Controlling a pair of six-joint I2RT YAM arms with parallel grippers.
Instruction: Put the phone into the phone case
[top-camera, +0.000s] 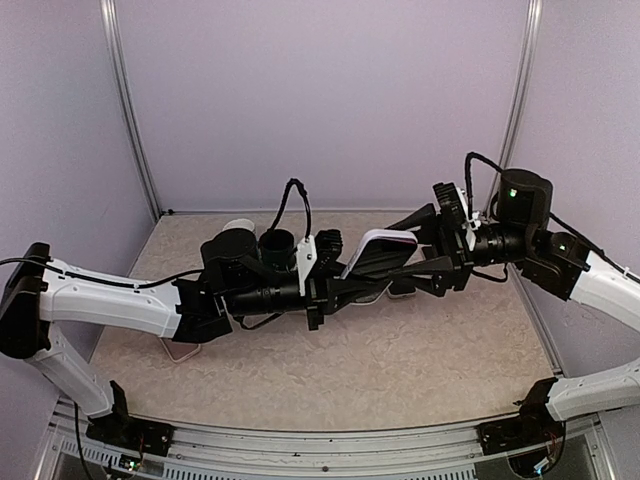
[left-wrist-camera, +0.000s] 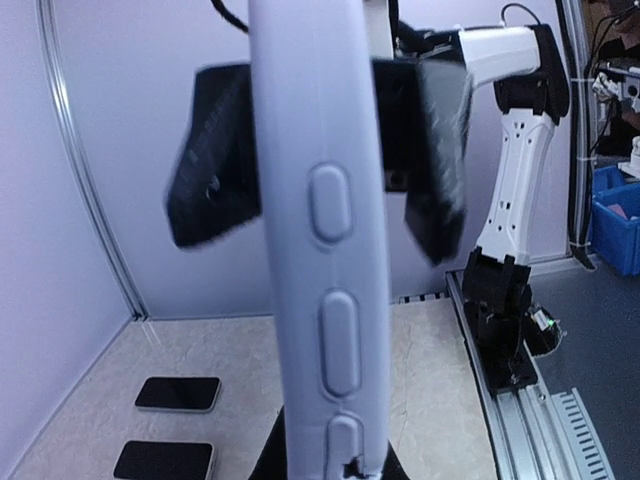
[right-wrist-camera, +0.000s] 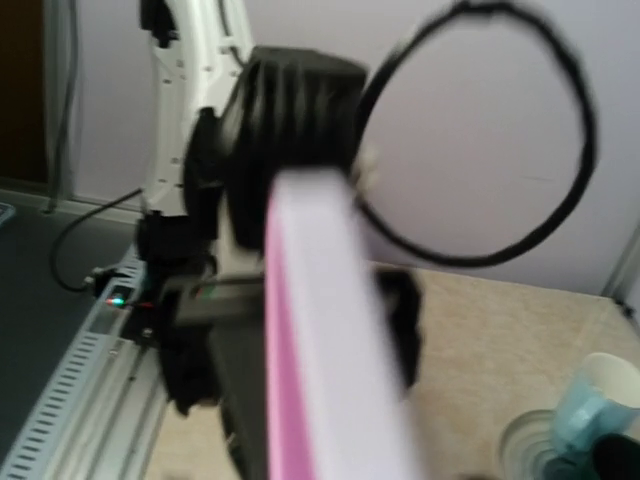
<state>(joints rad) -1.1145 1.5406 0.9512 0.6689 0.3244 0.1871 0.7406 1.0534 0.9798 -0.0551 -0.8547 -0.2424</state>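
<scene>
Nearest, the two arms reach in from the near edge of the desk (top-camera: 400, 370) and meet in the air over its middle, with the phone case (top-camera: 385, 250) between them. It is white and pink-rimmed, its long axis running left to right and tilted, the left end low at the left pincer (top-camera: 338, 275) and the right end higher at the right pincer (top-camera: 432, 255). The left pincer is narrow and clamped on the case's left end; in its wrist view the case rises edge-on out of the dark foot of the picture, side buttons (left-wrist-camera: 330, 205) facing the lens. The right pincer's fingers (left-wrist-camera: 210, 170) stand apart on either side of the case's other end, wider than its thickness. I judge that pincer slack and off the case, though the case hides the fingers' inner faces. The case thus lies straight ahead of both pincers, with the left one carrying it. Whether the dark face seen from above is a phone seated inside or the bare lining, I cannot tell. Farther off, on the desk below and toward the far side, lie a dark phone (left-wrist-camera: 178, 393) and a second phone (left-wrist-camera: 165, 460), flat and well apart from the case; from above the arms partly hide them. The right arm, its pincer free, looks better placed to fetch one. Farthest, a cup (right-wrist-camera: 600, 400) is cut off by the frame, and the whole right wrist view is blurred.
</scene>
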